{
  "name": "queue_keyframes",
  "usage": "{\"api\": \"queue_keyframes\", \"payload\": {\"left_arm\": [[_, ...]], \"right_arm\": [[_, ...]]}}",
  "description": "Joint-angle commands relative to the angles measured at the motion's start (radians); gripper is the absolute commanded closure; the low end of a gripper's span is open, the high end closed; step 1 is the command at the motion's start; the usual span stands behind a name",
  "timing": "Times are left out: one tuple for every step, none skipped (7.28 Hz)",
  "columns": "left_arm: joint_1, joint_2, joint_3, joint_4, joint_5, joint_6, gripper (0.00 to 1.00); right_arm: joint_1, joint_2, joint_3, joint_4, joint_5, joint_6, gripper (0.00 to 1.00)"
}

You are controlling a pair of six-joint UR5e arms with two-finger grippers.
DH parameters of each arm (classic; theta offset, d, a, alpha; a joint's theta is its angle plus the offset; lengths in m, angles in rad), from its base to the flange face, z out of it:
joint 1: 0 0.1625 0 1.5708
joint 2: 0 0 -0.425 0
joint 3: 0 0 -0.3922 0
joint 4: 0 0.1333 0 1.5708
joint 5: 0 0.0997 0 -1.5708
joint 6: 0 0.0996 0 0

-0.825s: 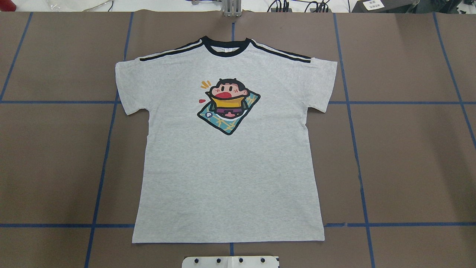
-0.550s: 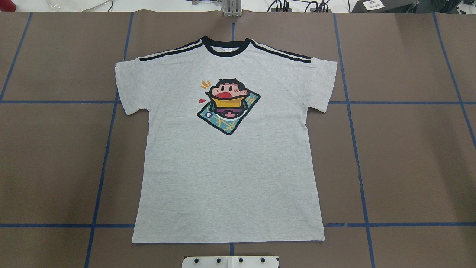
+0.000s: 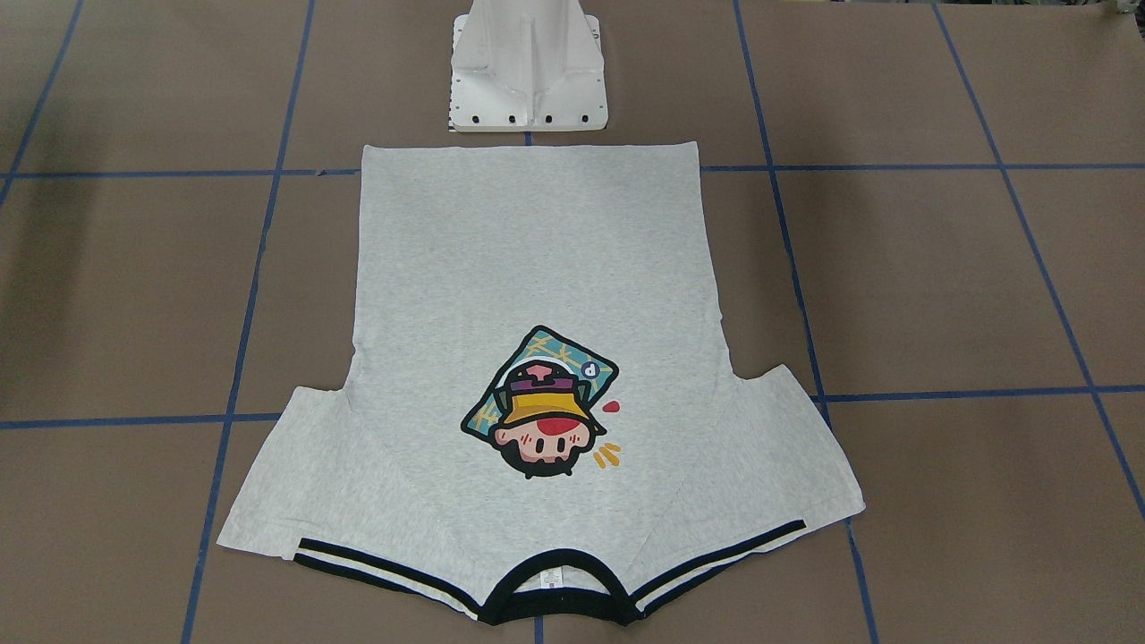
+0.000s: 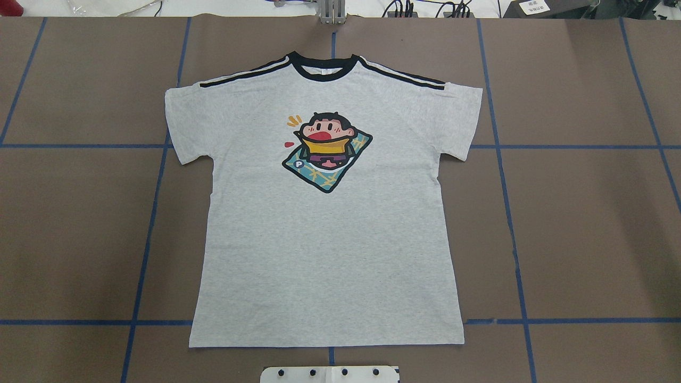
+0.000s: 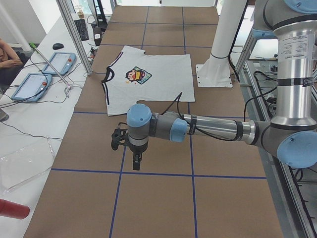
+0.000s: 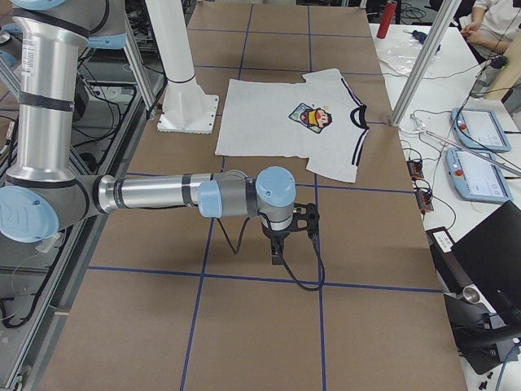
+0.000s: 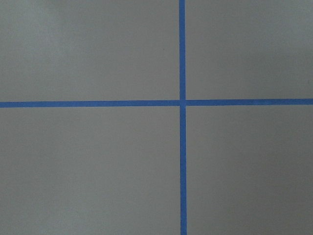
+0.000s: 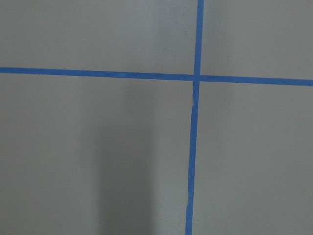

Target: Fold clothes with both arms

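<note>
The light grey T-shirt (image 4: pixel 324 239) lies flat and face up in the middle of the table, black collar (image 4: pixel 322 72) at the far edge, hem toward the robot base. The cartoon print (image 4: pixel 325 151) is on its chest. It also shows in the front view (image 3: pixel 528 250). No arm shows in the overhead or front views. In the left side view the left gripper (image 5: pixel 134 159) hangs over bare table well short of the shirt (image 5: pixel 148 79). In the right side view the right gripper (image 6: pixel 281 251) does the same. I cannot tell whether either is open. Both wrist views show only brown table.
Blue tape lines (image 4: pixel 154 213) grid the brown table (image 4: pixel 585 239). The white pedestal base (image 3: pixel 528 80) stands just behind the hem. Teach pendants (image 5: pixel 59 62) and cables lie on a white side bench beyond the collar; a person (image 5: pixel 10 54) sits there.
</note>
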Motion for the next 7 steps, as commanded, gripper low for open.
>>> {"api": "queue_keyframes", "payload": {"left_arm": [[-0.001, -0.063, -0.002, -0.004, -0.003, -0.004, 0.00], [0.002, -0.092, 0.007, -0.017, -0.003, 0.000, 0.00], [0.025, -0.097, 0.009, -0.106, -0.005, -0.002, 0.00], [0.033, -0.092, 0.026, -0.157, -0.043, -0.005, 0.00], [0.033, -0.111, 0.043, -0.171, -0.080, -0.004, 0.00], [0.033, -0.155, 0.075, -0.218, -0.083, 0.001, 0.00], [0.038, -0.160, 0.113, -0.326, -0.082, 0.003, 0.00]], "right_arm": [[-0.004, 0.040, 0.002, 0.004, 0.052, 0.000, 0.00], [-0.005, 0.105, -0.007, 0.002, 0.055, -0.005, 0.00], [-0.090, 0.162, -0.036, 0.004, 0.055, -0.002, 0.00], [-0.138, 0.219, -0.045, 0.004, 0.055, -0.002, 0.00], [-0.165, 0.320, -0.098, 0.002, 0.056, -0.002, 0.00], [-0.197, 0.436, -0.198, 0.004, 0.069, 0.000, 0.00], [-0.241, 0.539, -0.279, 0.033, 0.057, 0.008, 0.00]]}}
